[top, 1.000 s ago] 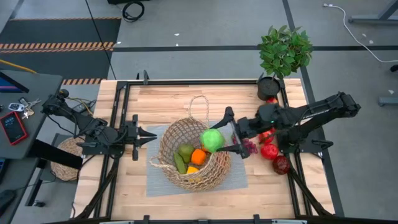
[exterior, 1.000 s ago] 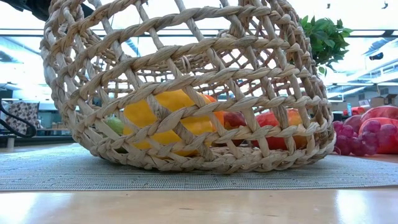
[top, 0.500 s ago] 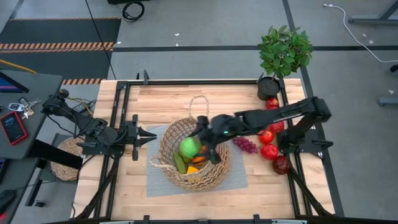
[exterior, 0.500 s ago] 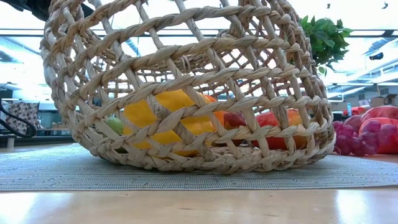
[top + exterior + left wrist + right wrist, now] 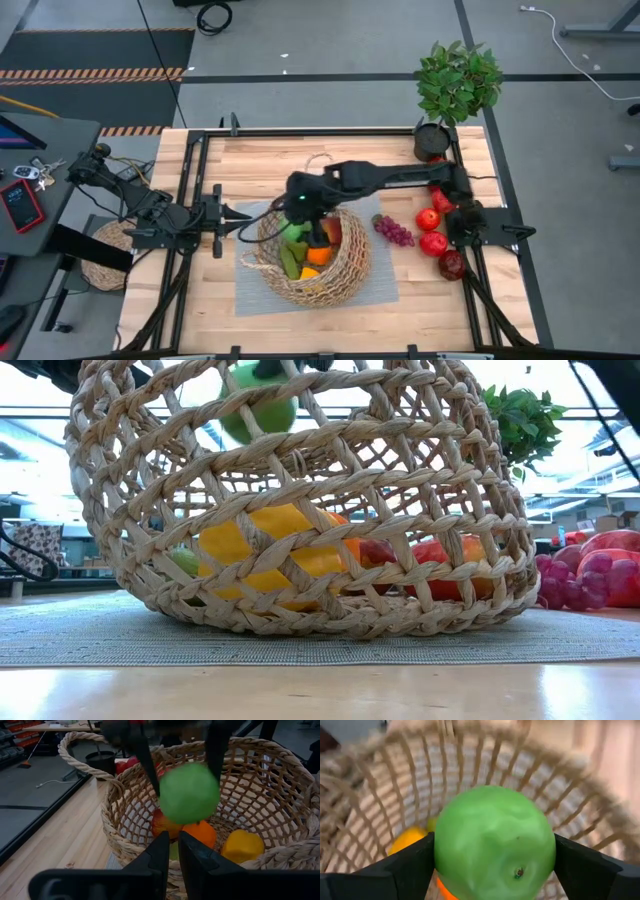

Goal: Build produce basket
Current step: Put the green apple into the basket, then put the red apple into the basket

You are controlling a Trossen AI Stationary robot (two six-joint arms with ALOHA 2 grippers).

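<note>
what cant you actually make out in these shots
- High view: the right gripper and arm cover the green apple and part of the basket.
- Low view: the weave hides most produce inside; the grapes are cut by the edge.
- Right wrist view: the apple blocks the basket floor.
- Left wrist view: the left gripper hides the near rim.

Grey floor (image 5: 330, 50), striped mat (image 5: 95, 60), perhaps windows behind.

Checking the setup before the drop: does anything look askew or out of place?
The basket sits upright and flat on its mat. Nothing is spilled; the right gripper holds the green apple above it.
</note>
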